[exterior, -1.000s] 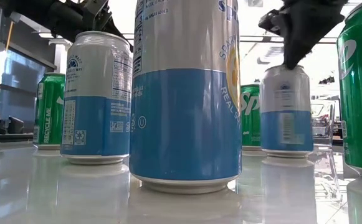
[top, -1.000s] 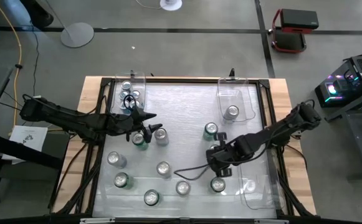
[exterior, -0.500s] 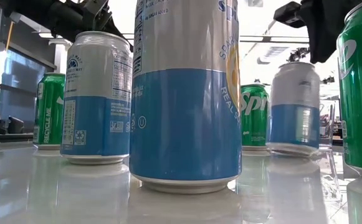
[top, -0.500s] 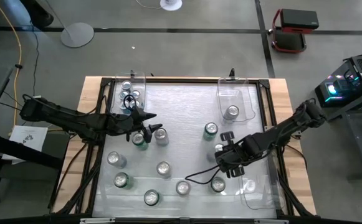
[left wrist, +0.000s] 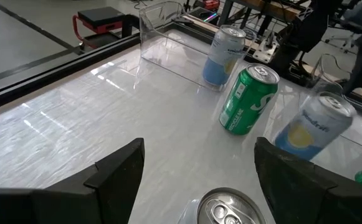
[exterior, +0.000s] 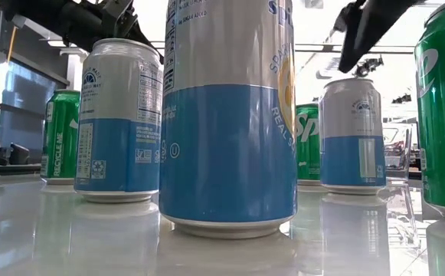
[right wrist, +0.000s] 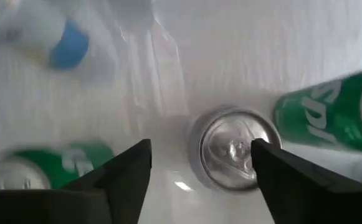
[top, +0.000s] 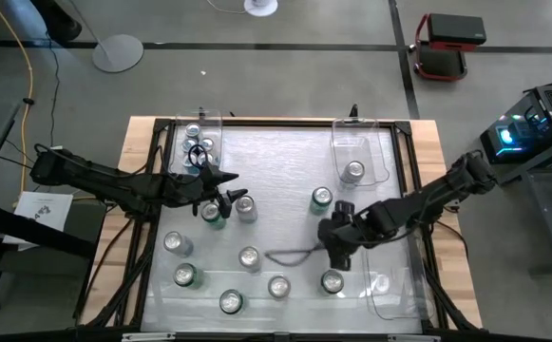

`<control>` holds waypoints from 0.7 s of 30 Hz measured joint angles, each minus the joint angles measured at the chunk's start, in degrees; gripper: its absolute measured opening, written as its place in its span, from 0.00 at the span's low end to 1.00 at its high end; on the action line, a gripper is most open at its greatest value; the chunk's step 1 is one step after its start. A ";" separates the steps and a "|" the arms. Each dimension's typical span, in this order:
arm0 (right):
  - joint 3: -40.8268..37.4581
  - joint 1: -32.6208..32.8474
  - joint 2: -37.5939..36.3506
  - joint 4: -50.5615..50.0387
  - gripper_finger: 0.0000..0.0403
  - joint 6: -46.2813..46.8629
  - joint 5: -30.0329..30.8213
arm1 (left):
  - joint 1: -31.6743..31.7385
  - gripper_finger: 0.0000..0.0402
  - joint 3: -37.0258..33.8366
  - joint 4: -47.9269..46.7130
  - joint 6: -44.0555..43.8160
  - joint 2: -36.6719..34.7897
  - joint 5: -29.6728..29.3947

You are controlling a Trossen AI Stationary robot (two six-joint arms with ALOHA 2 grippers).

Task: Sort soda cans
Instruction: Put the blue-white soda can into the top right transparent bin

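- Two grippers: your right gripper [top: 337, 231], shut a second ago, now hangs above a blue-and-silver can with fingers spread, holding nothing.
- That smooth metal cylinder stands upright at the glossy table's [top: 285, 171] four o'clock.
- Your left gripper [top: 223, 190] hasn't moved, fingers apart above the cans, at nine o'clock.

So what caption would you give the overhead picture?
Two arms over a table of soda cans, the right gripper open above one can.

Soda cans [top: 249, 256] stand scattered on the table [top: 285, 180]; one can [top: 353, 171] sits in the far-right bin [top: 382, 152]; several more occupy the far-left bin [top: 209, 123].
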 joint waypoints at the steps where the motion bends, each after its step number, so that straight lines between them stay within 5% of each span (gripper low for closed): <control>1: 0.00 -0.75 -0.01 0.18 0.67 2.23 -0.89 | 0.01 0.70 0.00 0.00 0.02 -0.01 0.00; 7: 0.03 -4.63 -0.03 0.98 0.69 4.65 -9.53 | -0.01 0.70 0.00 0.00 0.02 -0.01 0.00; 21: 0.09 -10.23 0.08 -3.33 0.69 5.68 -6.07 | -0.01 0.70 -0.01 -0.59 0.52 0.00 0.00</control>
